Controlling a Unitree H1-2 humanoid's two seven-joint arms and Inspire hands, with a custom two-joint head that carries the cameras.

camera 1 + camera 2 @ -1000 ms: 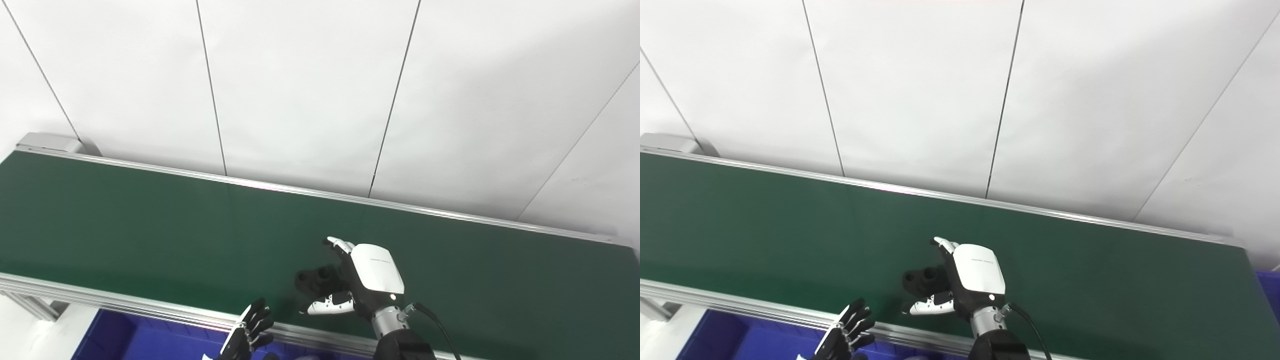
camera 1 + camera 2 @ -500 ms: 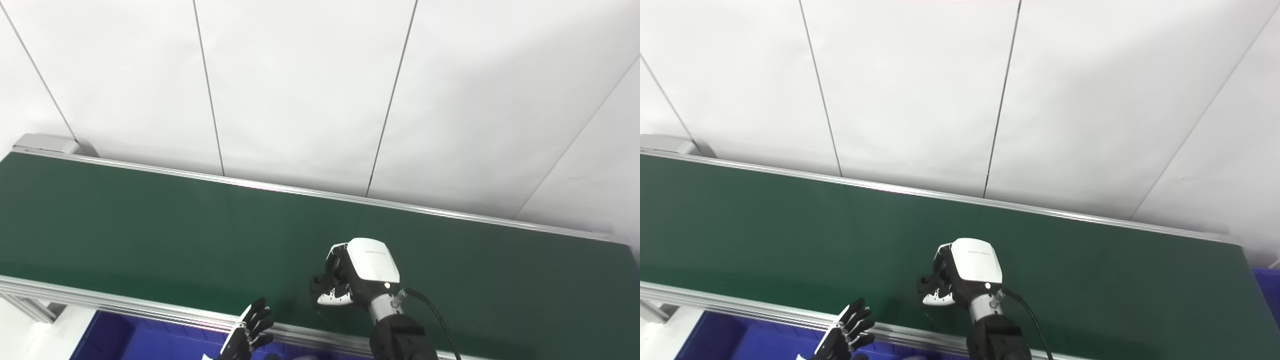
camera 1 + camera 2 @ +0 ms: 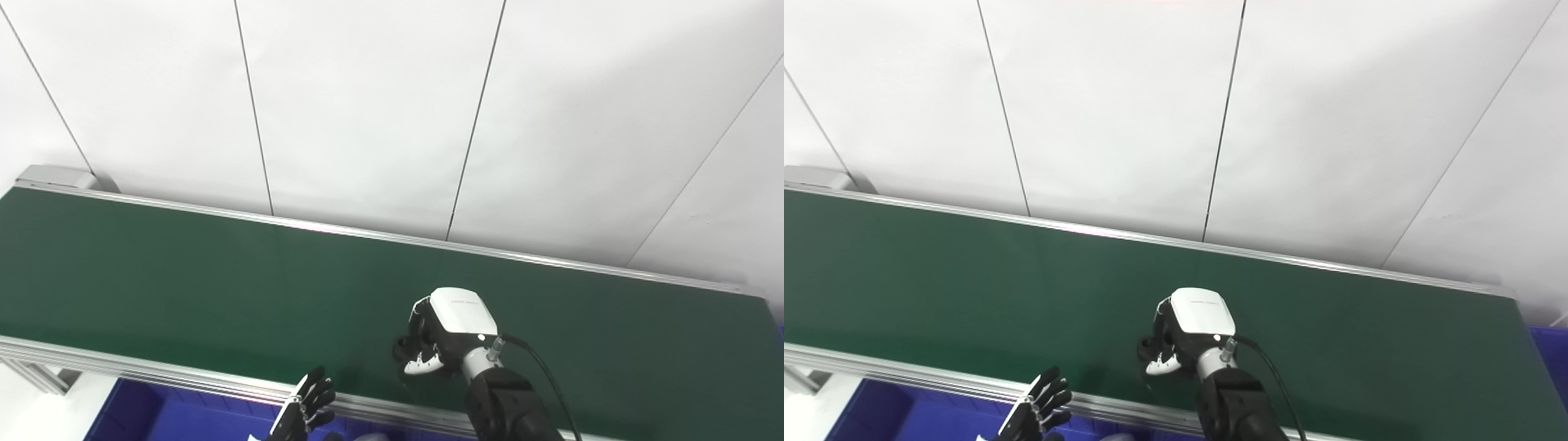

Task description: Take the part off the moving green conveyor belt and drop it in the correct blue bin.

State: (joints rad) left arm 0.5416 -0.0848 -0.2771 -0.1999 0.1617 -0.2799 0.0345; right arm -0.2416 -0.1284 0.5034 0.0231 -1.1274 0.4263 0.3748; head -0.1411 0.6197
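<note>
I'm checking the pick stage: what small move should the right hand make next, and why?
Probably lift straight up off the green belt. The right hand is curled shut around the black part, low over the belt, so the grasp looks made; the blue bin lies nearer, below the belt's near rail.

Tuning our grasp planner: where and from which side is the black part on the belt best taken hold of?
Probably as shown: the right hand is over the black part, fingers curled round its far side, thumb on the near side. It is low and lumpy on the flat conveyor belt, so only its sides offer grip.
</note>
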